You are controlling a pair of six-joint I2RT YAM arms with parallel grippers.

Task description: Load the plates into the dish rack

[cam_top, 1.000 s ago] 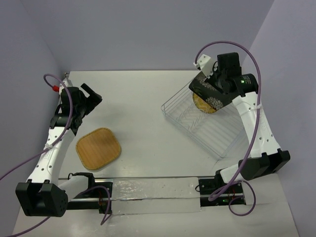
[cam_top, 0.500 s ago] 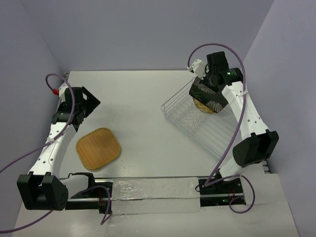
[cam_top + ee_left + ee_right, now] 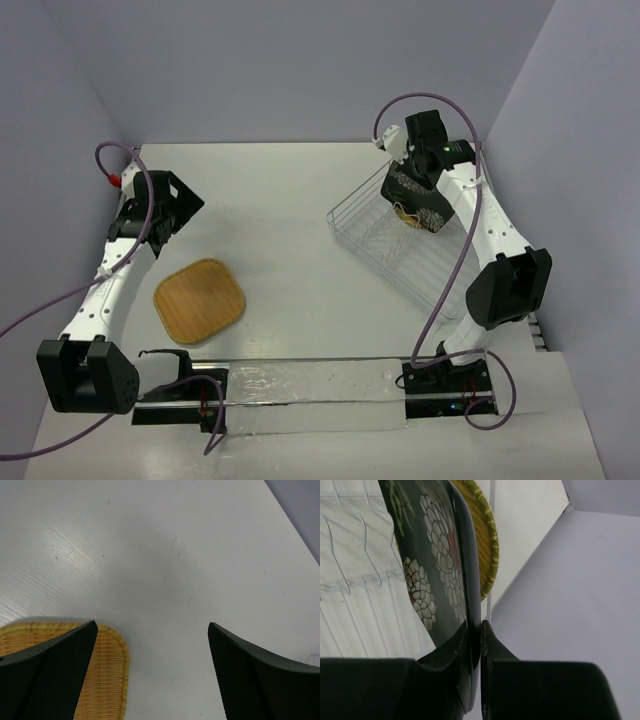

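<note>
The right claw (image 3: 474,628) is clamping the black flowered plate (image 3: 431,555) over the dish rack (image 3: 346,223), risking knocking the woven bamboo plate (image 3: 487,545). The left claw (image 3: 152,626) is gaping.

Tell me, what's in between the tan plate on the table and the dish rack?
Nothing but bare white table. In the top view, the stretch from the tan plate across to the dish rack has no object on it.
</note>
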